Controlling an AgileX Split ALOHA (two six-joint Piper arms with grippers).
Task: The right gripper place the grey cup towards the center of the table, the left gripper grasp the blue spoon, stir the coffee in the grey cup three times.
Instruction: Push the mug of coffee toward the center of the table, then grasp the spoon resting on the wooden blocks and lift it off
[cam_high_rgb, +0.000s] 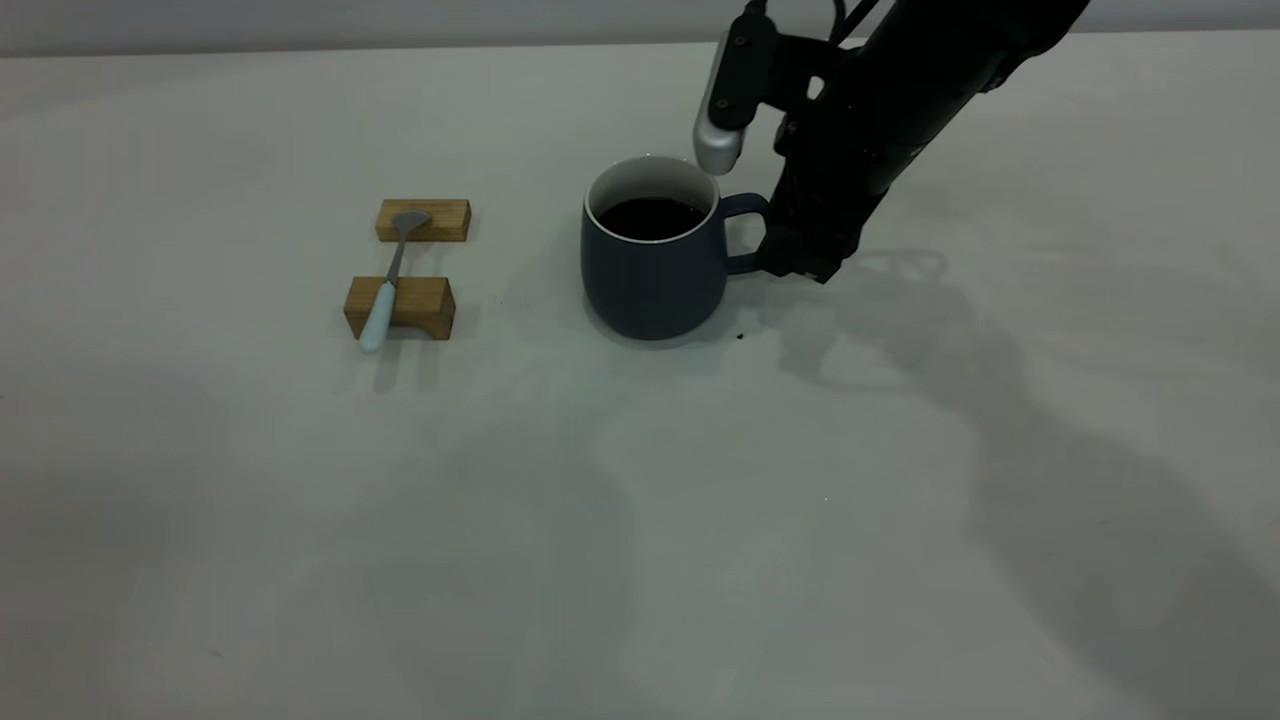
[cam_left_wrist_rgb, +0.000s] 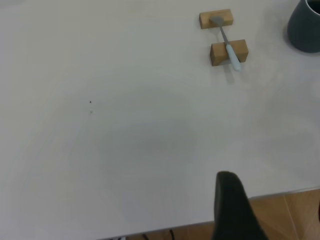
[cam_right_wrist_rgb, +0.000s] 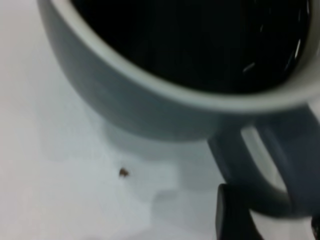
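Note:
The grey cup (cam_high_rgb: 655, 265) stands upright on the table (cam_high_rgb: 640, 520) near its middle, with dark coffee (cam_high_rgb: 652, 217) inside and its handle pointing right. My right gripper (cam_high_rgb: 792, 258) is down at that handle; in the right wrist view the handle loop (cam_right_wrist_rgb: 280, 165) lies between its open fingers (cam_right_wrist_rgb: 232, 215), with white table showing in the gap. The blue spoon (cam_high_rgb: 388, 285) rests across two wooden blocks (cam_high_rgb: 400, 306) left of the cup, pale handle toward the front. My left gripper (cam_left_wrist_rgb: 270, 200) hangs open over the table's near edge, far from the spoon (cam_left_wrist_rgb: 229, 47).
The second wooden block (cam_high_rgb: 423, 220) holds the spoon's bowl. A tiny dark speck (cam_high_rgb: 740, 336) lies just right of the cup's base. The right arm reaches down from the upper right. Wooden floor (cam_left_wrist_rgb: 295, 215) shows beyond the table edge.

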